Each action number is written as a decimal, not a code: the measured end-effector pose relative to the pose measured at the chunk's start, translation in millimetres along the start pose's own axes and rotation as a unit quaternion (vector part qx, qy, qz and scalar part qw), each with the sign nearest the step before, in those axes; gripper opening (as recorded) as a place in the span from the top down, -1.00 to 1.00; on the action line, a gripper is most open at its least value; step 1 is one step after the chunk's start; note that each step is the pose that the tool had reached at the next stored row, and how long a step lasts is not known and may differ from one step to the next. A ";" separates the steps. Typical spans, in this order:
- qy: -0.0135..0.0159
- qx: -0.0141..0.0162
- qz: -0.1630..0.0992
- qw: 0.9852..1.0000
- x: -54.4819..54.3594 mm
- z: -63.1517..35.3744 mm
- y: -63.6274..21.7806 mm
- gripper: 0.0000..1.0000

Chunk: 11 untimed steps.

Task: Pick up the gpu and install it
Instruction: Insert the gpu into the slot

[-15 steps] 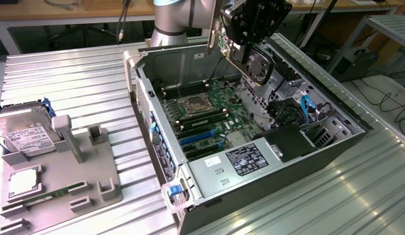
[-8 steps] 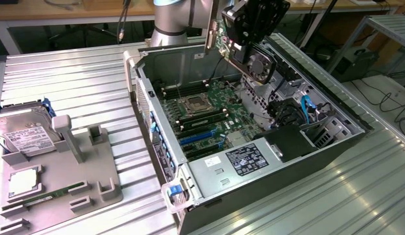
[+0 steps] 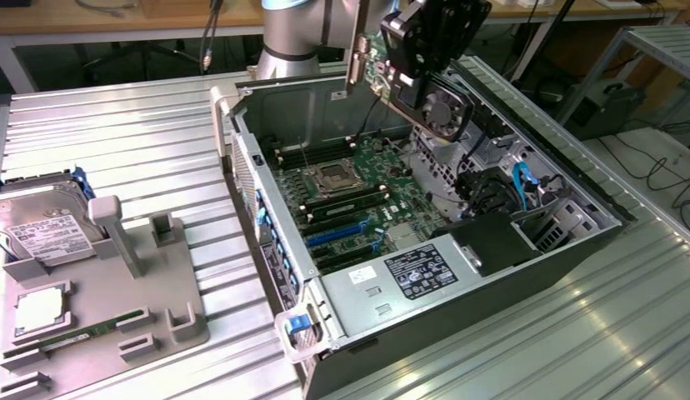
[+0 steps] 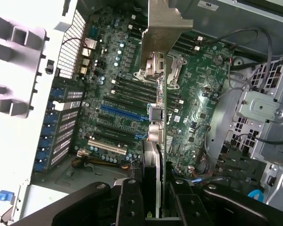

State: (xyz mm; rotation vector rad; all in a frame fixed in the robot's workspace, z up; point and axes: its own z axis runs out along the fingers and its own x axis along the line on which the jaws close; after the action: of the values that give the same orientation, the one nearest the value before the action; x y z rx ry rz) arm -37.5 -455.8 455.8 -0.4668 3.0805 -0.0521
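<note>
The gpu (image 3: 437, 107), a green card with a black round fan and a silver bracket (image 3: 357, 50) at one end, hangs tilted above the open computer case (image 3: 267, 208). My gripper (image 3: 425, 62) is shut on its upper part. In the wrist view the gpu (image 4: 163, 108) appears edge-on between my black fingers (image 4: 129, 202), its bracket (image 4: 166, 23) pointing away from me. It is held clear above the motherboard (image 4: 118, 84). The blue slot (image 4: 121, 111) lies off to one side of the card's edge, also seen as the blue slot (image 3: 336, 234) in the exterior view.
A grey fixture (image 3: 112, 292) at the exterior view's left holds a hard drive (image 3: 45, 232), a RAM stick (image 3: 84, 329) and a chip (image 3: 39, 308). Inside the case are drive cages (image 3: 490, 167), cables and a power supply (image 3: 417, 271). The arm's base (image 3: 289, 37) stands behind the case.
</note>
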 end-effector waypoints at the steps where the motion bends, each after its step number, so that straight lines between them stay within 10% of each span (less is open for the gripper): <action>1: 0.000 0.000 -0.004 1.000 0.0 0.0 0.0 0.46; 11: -0.002 -0.001 -0.051 0.999 0.0 0.0 0.0 0.46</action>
State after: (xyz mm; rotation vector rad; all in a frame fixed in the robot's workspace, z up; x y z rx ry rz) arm -37.5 -455.8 455.8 -0.6246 3.0507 -0.0501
